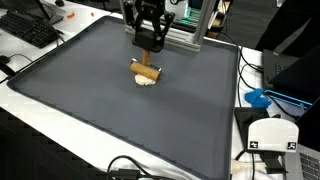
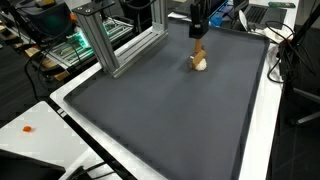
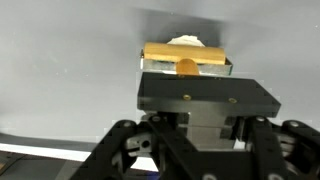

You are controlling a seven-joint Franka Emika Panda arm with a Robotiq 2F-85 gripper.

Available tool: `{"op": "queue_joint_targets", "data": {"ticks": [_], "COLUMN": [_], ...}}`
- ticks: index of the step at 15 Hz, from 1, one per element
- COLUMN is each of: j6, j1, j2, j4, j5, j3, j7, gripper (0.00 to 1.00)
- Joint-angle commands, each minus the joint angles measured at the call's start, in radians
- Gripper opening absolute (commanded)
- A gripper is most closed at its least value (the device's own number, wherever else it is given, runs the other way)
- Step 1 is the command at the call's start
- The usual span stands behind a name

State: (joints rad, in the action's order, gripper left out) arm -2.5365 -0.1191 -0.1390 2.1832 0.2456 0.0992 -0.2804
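A small wooden object [image 1: 146,70] with a light wood crossbar is over a white lump of dough on the dark grey mat [image 1: 90,100], toward its far side. It also shows in the other exterior view [image 2: 199,62] and in the wrist view [image 3: 184,52], where a round wooden end [image 3: 187,67] points at the camera. My gripper [image 1: 149,46] holds the object, also seen from the other side [image 2: 198,32]. In the wrist view the object's black block hides the fingertips.
An aluminium frame [image 2: 105,40] stands at the mat's far edge behind the gripper. A keyboard [image 1: 28,28] lies beyond one corner. A blue item [image 1: 258,98] and a white device [image 1: 270,135] sit on the white table beside the mat, with cables [image 1: 130,168] at the near edge.
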Motion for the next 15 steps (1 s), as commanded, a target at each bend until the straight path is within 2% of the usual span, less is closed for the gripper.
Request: {"op": "queue_joint_targets", "data": {"ticks": [1, 6, 15], "j6": [-0.083, -0.102, -0.143], "j1": [-0.015, -0.016, -0.028], "j2": [-0.031, -0.033, -0.036], "j4": [0.023, 0.028, 0.034], "j5": [0.037, 0.035, 0.104], "j3": [-0.024, -0.028, -0.057], "j7": [-0.055, -0.084, -0.181], "gripper": [0.35, 0.35, 0.35]}}
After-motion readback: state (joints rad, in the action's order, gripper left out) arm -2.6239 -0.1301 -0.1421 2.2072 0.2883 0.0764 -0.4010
